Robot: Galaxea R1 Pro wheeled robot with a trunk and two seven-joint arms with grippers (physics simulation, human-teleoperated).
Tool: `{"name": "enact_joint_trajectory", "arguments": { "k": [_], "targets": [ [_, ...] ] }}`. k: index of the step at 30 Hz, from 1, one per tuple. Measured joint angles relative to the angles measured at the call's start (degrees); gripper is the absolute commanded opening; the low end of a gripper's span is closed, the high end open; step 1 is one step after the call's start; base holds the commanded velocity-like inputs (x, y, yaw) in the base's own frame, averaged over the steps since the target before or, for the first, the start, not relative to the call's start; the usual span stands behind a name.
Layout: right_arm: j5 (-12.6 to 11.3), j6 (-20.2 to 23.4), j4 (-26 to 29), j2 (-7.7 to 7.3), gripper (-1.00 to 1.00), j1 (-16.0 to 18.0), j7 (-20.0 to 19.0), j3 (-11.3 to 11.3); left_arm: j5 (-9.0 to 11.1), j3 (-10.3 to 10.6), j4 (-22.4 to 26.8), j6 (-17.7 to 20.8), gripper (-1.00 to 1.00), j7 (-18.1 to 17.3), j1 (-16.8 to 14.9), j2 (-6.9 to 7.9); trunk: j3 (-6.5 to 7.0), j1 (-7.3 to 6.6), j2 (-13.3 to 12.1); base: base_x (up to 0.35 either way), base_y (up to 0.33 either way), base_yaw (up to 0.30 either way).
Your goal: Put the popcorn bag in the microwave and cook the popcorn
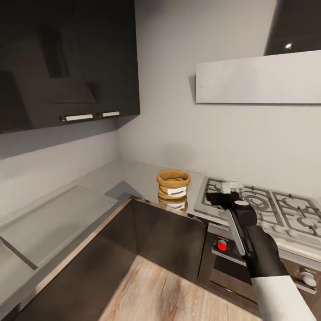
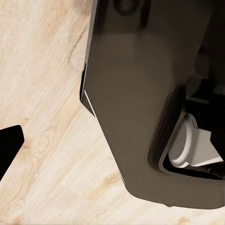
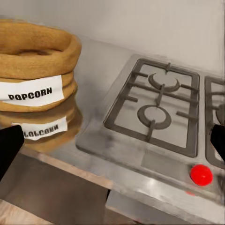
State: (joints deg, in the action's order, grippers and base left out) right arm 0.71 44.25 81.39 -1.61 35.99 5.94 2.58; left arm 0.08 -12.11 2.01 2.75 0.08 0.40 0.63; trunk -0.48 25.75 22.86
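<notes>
The popcorn bag (image 1: 173, 183), a squat tan sack with a rolled rim and a white "POPCORN" label, stands upright on the steel countertop (image 1: 133, 176) near the corner; the steel mirrors it. In the right wrist view the popcorn bag (image 3: 35, 65) is close ahead, off to one side. My right gripper (image 1: 224, 191) hovers over the hob's near-left corner, a short way right of the bag, open, with its fingertips (image 3: 9, 145) spread wide and nothing between them. My left gripper (image 2: 112, 143) hangs low over the floor, one dark fingertip (image 2: 9, 145) at the picture's edge. The microwave and popcorn are out of view.
A grey gas hob (image 1: 267, 207) with grates lies right of the bag, with a red knob (image 1: 221, 244) on its front. Dark wall cabinets (image 1: 67, 62) hang at the left and a pale hood (image 1: 258, 78) over the hob. A recessed sink panel (image 1: 53, 218) sits at the left. Wooden floor (image 1: 165, 290) lies below.
</notes>
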Motion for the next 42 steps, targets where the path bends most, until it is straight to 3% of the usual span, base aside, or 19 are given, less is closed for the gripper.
{"name": "enact_joint_trajectory", "arguments": {
  "k": [5, 8, 13, 17, 22, 26, 29, 42],
  "targets": [
    [0.0, 7.8, -5.3, 0.0, 1.0, 10.8, 0.7, 0.0, 0.0, 0.0, 0.0, 0.0, 1.0, 0.0, 0.0, 0.0, -0.01, 0.0, 0.0, 0.112, 0.0, 0.0],
    [0.0, 10.5, -16.0, 0.0, 1.0, 20.1, 0.9, 0.0, 0.0, 0.0, 0.0, 0.1, 1.0, 0.0, 0.0, 0.0, 0.0, 0.0, 0.0, 0.108, 0.0, 0.0],
    [0.0, 11.4, -36.6, -0.1, 1.0, 34.0, 1.5, -0.1, 0.0, 0.0, 0.0, 0.1, 1.0, 0.0, 0.0, 0.0, 0.0, 0.0, 0.0, 0.104, 0.0, 0.0],
    [0.0, 11.6, -46.5, -0.17, 1.0, 42.3, 5.0, -0.2, 0.0, 0.0, 0.0, 0.1, 1.0, 0.0, 0.0, 0.0, 0.0, 0.0, 0.0, 0.089, 0.0, 0.0],
    [-0.1, 13.3, -52.3, -0.22, 1.0, 44.7, 6.4, -1.6, 0.0, 0.0, -0.1, 0.2, 1.0, 0.0, 0.0, 0.0, -0.01, 0.01, 0.0, 0.021, 0.0, 0.0],
    [-0.1, 13.9, -56.9, -0.33, 1.0, 44.9, 6.5, -7.1, 0.0, 0.0, -0.1, 0.2, 1.0, 0.0, 0.0, 0.0, -0.01, 0.01, 0.0, 0.002, 0.0, 0.0],
    [-0.1, 14.0, -57.8, -0.38, 1.0, 44.9, 6.5, -9.0, 0.0, 0.0, -0.1, 0.1, 1.0, 0.0, 0.0, 0.0, -0.01, 0.01, 0.0, 0.0, 0.0, 0.0],
    [-0.1, 14.2, -58.2, -0.35, 1.0, 44.9, 6.6, -9.9, 0.0, 0.0, -0.1, 0.1, 1.0, 0.0, 0.0, 0.0, -0.01, 0.01, 0.0, 0.0, 0.0, 0.2]
  ]
}}
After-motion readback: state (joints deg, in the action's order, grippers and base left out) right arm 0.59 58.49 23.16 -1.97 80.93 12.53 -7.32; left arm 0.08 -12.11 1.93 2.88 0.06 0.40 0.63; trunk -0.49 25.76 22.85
